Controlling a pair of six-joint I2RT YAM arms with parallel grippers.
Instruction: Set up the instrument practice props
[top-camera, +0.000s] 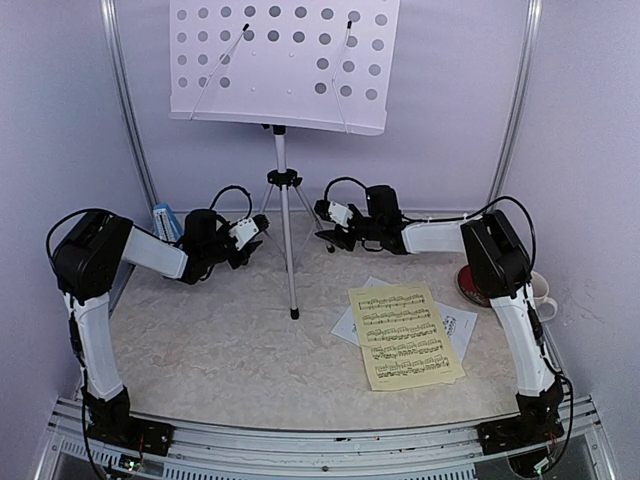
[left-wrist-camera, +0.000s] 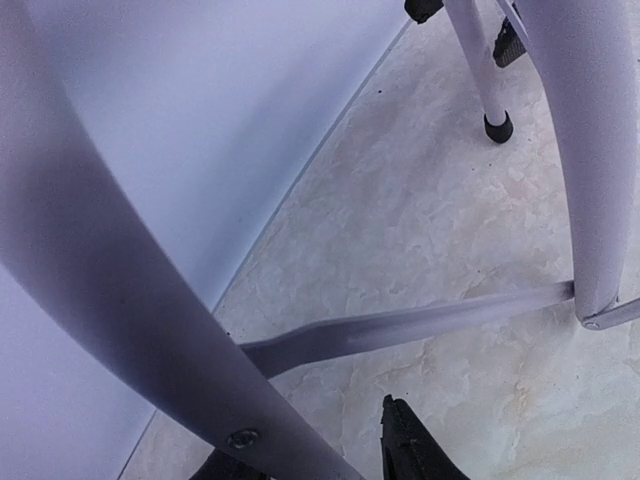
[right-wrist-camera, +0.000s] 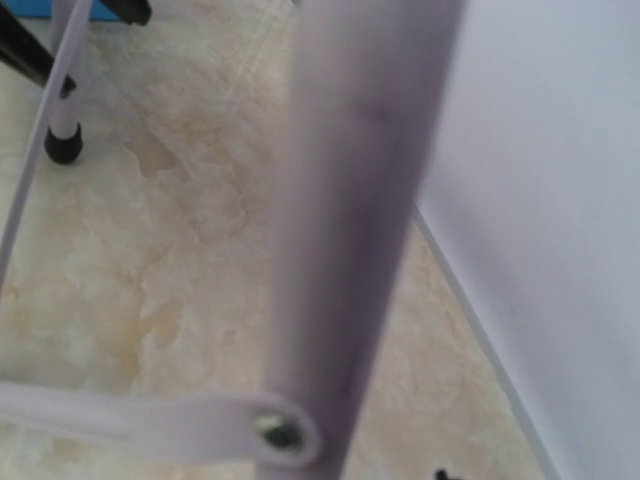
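sitting near yellow sheet (top-camera: 405, 338): mug (top-camera: 539, 287), red disc (top-camera: 468, 287)

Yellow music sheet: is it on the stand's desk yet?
No, the yellow sheet lies flat on the table, partly covering the white sheet.

A robot test cell in a laboratory is indicated, rather than a home or a shop. The counter (top-camera: 230, 350), covered in a marble-patterned sheet, is closed in by plain pale walls (top-camera: 60, 120) that are framed by bare metal uprights (top-camera: 128, 110). A left arm (top-camera: 95, 300) and a right arm (top-camera: 515, 310) are bolted to an aluminium rail (top-camera: 330, 440) at the near edge. A few props are laid out as on a stage: a music stand (top-camera: 285, 60), sheets of music (top-camera: 405, 335) and a mug (top-camera: 541, 290).
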